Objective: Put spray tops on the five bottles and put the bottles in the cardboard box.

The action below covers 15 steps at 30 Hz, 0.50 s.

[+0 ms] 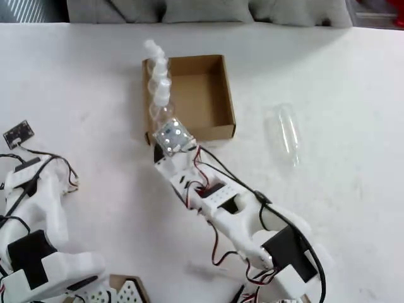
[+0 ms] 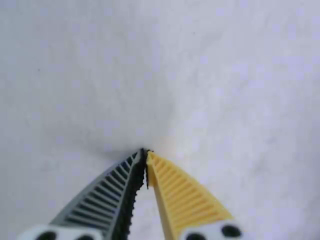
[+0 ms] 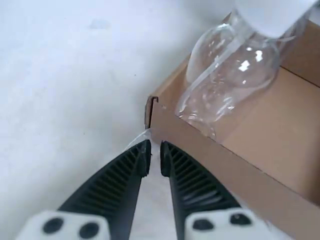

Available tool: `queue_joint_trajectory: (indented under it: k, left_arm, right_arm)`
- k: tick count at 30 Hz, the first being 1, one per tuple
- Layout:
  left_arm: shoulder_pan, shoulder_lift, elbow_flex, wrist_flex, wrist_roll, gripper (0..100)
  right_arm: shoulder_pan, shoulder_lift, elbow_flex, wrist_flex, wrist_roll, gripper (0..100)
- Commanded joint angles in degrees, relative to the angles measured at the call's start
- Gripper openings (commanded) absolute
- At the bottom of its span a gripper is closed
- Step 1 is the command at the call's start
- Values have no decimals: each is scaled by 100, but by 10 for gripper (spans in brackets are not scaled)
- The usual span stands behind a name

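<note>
At cardboard box [image 3: 240, 170] corner, right hand [image 3: 155, 150], bottle [image 3: 225, 85] inside just beyond

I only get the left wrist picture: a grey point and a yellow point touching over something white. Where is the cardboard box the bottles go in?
Observer: The cardboard box sits in the middle of the table, with the right gripper at its near corner.
Operator: Are there bottles inside it?
Observer: Yes, a row of bottles, clear with white tops, lines one side wall.
Operator: Is any bottle left outside?
Observer: One lone bottle lies on its side on the table, on the far side of the box from your arm.
</note>
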<state>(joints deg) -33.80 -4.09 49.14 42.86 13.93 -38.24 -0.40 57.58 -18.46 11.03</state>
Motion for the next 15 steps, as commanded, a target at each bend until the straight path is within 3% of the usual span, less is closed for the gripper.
queue_joint_trajectory:
  k: [1, 9, 15]
  left_arm:
    - [-48, 66, -220, -62, 18, 22]
    - [-48, 66, -220, -62, 9, 23]
    - [-48, 66, -211, -62, 9, 23]
  right_arm:
    - [57, -664, 492, -40, -18, 19]
    - [-75, -3160, 1064, 1297, -62, 19]
    - [-303, -3143, 1046, 1059, -264, 19]
